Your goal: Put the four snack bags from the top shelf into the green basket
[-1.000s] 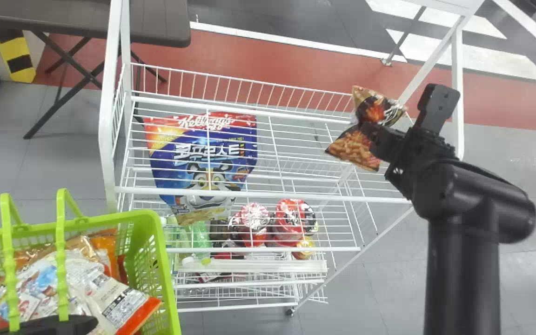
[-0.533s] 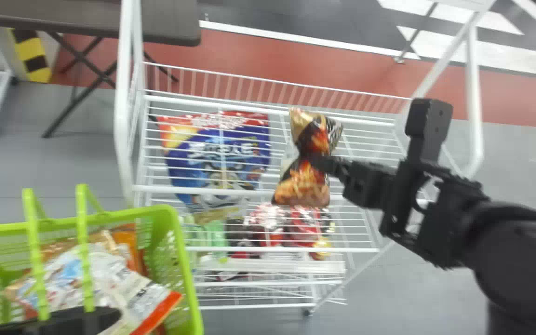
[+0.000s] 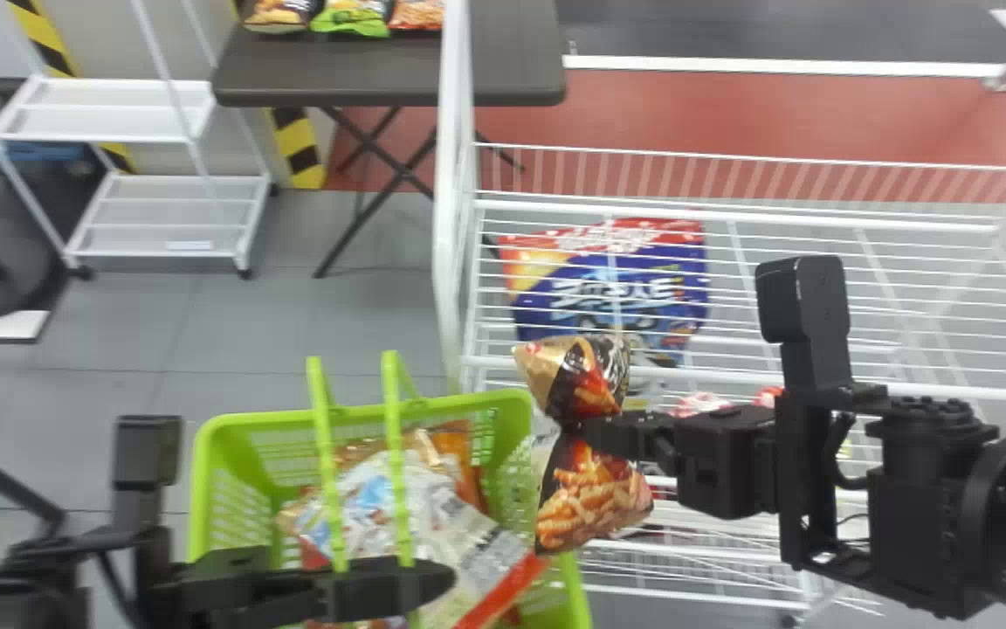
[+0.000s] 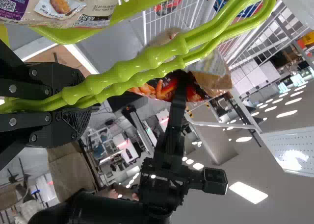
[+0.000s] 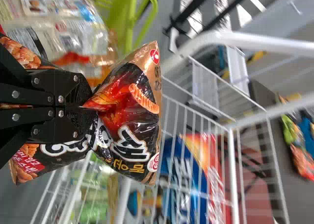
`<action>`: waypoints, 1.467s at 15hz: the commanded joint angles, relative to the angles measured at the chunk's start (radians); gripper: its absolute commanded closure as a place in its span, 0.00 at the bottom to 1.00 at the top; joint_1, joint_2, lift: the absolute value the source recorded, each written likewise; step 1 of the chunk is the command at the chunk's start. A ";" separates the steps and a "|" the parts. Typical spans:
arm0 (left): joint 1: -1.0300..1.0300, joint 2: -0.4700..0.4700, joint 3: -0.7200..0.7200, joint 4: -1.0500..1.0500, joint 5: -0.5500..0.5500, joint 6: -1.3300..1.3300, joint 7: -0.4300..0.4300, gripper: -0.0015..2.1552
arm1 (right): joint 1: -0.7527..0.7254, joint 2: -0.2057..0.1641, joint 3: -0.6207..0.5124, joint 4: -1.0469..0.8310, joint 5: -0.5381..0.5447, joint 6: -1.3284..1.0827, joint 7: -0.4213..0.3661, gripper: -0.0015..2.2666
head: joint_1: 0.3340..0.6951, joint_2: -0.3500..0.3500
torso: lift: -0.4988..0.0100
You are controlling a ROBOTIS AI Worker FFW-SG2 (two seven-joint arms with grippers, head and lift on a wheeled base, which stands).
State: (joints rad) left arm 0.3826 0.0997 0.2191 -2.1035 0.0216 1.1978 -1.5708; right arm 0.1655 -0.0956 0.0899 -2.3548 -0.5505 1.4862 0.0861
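1. Starting far left, there's a white rack (image 3: 110, 109) standing on the floor behind.
2. Next comes the dark desk (image 3: 381, 87), three colourful snack packs (image 3: 350, 16) lying along it.
3. Here's the left gripper (image 3: 381, 587), down at the front, and it's clenched around the handles (image 3: 394, 419), both green bars caught between its fingers.
4. Those belong to the green basket (image 3: 228, 424), and look inside: a pile of bags (image 3: 433, 515), white, orange and brown, one with a bright red edge.
5. Now the snack bag (image 3: 595, 502), black and gold with orange snacks printed on it! It's off the shelf, pinched in at the waist, its ends bulging, and in the head view it crosses the basket's right edge.
6. The right gripper (image 3: 586, 428) has it, grasping that bag firmly by the middle.
7. And behind, the white wire shelf (image 3: 730, 212), with a big blue-and-red cereal bag (image 3: 625, 271) seen through the wires.
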 commanded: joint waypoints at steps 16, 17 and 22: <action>-0.010 0.005 -0.023 0.002 0.000 0.007 -0.010 1.00 | -0.081 0.039 -0.004 0.144 -0.060 0.086 0.060 0.01 | 1.00 0.89 | 0.98; -0.010 0.005 -0.021 0.002 0.000 0.007 -0.010 1.00 | -0.058 0.036 -0.064 0.100 -0.040 0.086 0.073 0.01 | 1.00 0.85 | 0.98; -0.007 0.008 -0.018 0.005 0.005 0.007 -0.010 1.00 | 0.062 0.017 -0.113 0.109 0.435 -0.493 0.061 0.01 | 1.00 0.49 | 0.98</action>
State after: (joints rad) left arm 0.3754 0.1072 0.2008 -2.0995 0.0247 1.2048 -1.5708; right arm 0.1886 -0.0776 -0.0256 -2.2715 -0.2593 1.2073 0.1475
